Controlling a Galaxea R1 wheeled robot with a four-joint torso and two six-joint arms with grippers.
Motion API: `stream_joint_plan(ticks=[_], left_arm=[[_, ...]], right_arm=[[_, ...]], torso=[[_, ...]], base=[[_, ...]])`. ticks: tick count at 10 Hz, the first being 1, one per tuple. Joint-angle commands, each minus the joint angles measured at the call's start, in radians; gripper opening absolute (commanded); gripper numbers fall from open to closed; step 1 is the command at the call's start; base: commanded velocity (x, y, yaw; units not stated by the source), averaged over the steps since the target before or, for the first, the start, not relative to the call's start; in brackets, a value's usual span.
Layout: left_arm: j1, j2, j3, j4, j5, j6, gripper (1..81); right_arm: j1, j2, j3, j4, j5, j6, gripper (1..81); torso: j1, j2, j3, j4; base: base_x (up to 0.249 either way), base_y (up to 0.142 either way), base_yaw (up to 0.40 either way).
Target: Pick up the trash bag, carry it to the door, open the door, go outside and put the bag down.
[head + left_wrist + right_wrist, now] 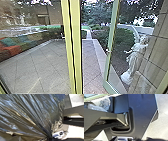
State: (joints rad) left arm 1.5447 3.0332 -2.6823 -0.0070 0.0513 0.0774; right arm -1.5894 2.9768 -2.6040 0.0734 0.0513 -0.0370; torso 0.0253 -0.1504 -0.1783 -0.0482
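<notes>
Tiled paving (47,62) spreads outside; the glossy bag (31,112) puckers.

A building's glass doorway (109,47) onto a paved yard (37,65) with hedges (122,37) and a white statue (135,56)

Statue (135,56) right of doorpost (77,50)

Trash bag (33,112) dark, glossy, gathered in pleats; green-framed glass door (111,32) open.
</notes>
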Motion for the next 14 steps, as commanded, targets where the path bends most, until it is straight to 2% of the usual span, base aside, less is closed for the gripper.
stream_joint_plan(ticks=[1, 14], left_arm=[[-0.037, 0.001, 0.007, 0.007, 0.062, 0.004, 1.0], [-0.037, 0.004, 0.007, 0.007, 0.061, 0.004, 1.0]], right_arm=[[0.036, -0.002, 0.004, -0.006, -0.064, -0.004, 81.1], [0.031, 0.004, 0.001, -0.012, -0.062, -0.004, 81.1]], torso=[[0.0, 0.0, 0.0, 0.0], [0.0, 0.0, 0.0, 0.0]], base=[[0.0, -0.127, 0.0], [0.0, -0.138, 0.0]])
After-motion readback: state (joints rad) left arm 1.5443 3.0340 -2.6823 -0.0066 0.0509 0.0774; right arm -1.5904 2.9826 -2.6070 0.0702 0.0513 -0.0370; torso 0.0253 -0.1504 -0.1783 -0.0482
